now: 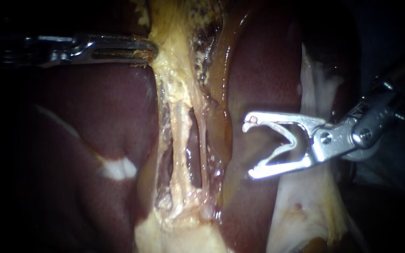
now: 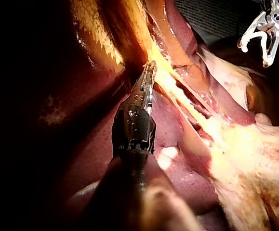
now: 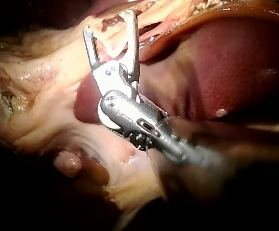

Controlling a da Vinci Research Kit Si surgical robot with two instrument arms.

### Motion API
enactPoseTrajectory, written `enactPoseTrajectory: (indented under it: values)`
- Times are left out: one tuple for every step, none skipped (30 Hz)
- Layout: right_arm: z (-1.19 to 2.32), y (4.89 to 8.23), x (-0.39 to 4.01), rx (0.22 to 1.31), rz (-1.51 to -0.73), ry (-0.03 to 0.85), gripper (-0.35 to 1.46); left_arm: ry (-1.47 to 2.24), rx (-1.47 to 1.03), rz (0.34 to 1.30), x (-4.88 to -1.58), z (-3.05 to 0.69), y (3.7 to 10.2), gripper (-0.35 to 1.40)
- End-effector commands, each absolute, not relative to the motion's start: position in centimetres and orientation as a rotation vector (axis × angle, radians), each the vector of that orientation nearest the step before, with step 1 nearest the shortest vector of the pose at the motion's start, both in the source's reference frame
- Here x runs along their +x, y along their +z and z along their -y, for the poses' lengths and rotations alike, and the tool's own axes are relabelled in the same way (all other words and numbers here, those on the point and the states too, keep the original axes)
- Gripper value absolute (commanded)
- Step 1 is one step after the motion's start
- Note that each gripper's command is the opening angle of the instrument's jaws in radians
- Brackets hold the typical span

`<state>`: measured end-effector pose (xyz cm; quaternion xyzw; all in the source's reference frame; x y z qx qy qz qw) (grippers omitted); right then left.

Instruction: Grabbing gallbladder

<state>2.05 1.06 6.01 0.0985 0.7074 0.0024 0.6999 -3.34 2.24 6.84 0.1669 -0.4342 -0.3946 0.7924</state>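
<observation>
The right instrument [image 1: 250, 148] has its jaws spread wide with an open white clip between them, poised over the dark red liver [image 1: 263, 70]. Just ahead of their tips runs the amber gallbladder [image 1: 220, 98], untouched. Beyond it, the left instrument [image 1: 151, 50] has its jaws closed together on the edge of the yellow tissue [image 1: 174, 93].

Polished, glossy metal on the right instrument [image 1: 251, 148]; duller, toothed metal on the left instrument [image 1: 152, 49]. Wet, smooth, glossy liver [image 1: 263, 70]; rough, fibrous, glistening yellow tissue [image 1: 176, 93].
</observation>
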Motion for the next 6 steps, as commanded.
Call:
enactPoseTrajectory:
  values:
    - [-1.06, 6.01, 2.05, 0.219, -1.576, 0.005, 0.60, -0.849, 0.359, 0.934, -3.34, -2.25, 6.85, -0.35]
    - [-1.06, 6.01, 2.05, 0.219, -1.576, 0.005, 0.60, -0.849, 0.359, 0.934, -3.34, -2.26, 6.85, -0.35]
    - [-1.06, 6.01, 2.05, 0.219, -1.576, 0.005, 0.60, -0.849, 0.359, 0.934, -3.34, -2.26, 6.84, -0.35]
    - [-1.06, 6.01, 2.05, 0.219, -1.576, 0.005, 0.60, -0.850, 0.360, 0.934, -3.34, -2.26, 6.84, -0.35]
    - [-1.06, 6.01, 2.06, 0.219, -1.576, 0.006, 0.60, -0.850, 0.360, 0.934, -3.34, -2.27, 6.84, -0.35]
    - [-1.06, 6.01, 2.06, 0.219, -1.576, 0.006, 0.60, -0.850, 0.360, 0.934, -3.33, -2.28, 6.83, -0.35]
